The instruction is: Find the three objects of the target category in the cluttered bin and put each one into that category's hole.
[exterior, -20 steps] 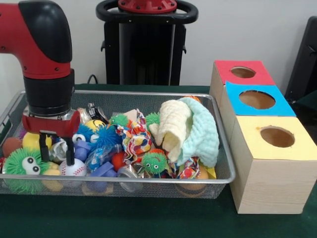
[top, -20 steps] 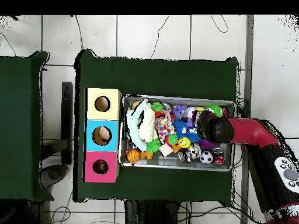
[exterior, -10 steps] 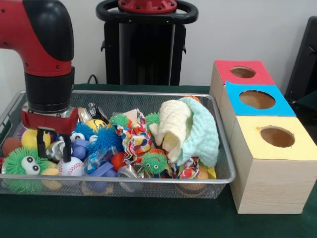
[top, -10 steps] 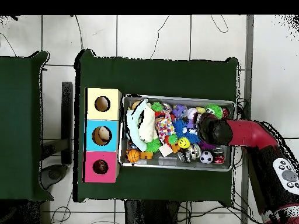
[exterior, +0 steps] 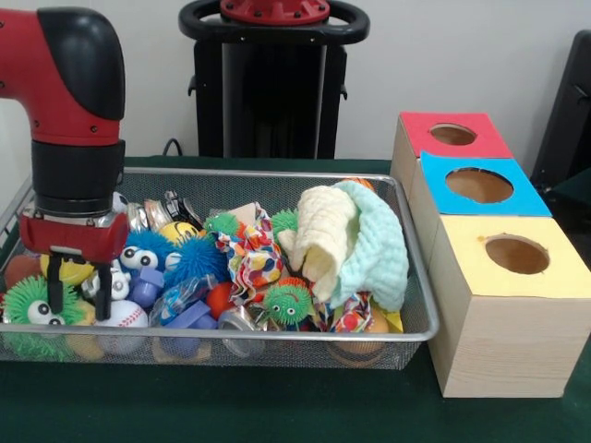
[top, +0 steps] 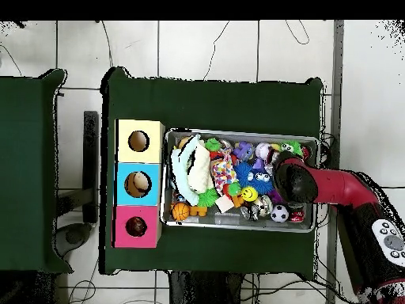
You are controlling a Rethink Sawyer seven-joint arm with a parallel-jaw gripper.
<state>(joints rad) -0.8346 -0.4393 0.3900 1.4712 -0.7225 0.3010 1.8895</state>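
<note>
Fingers of the gripper hang spread open over toys at the wire bin's nine o'clock end, above a baseball.

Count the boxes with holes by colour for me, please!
Red box: 1
Blue box: 1
Yellow box: 1
Total: 3 boxes, each with one round hole on top.
</note>
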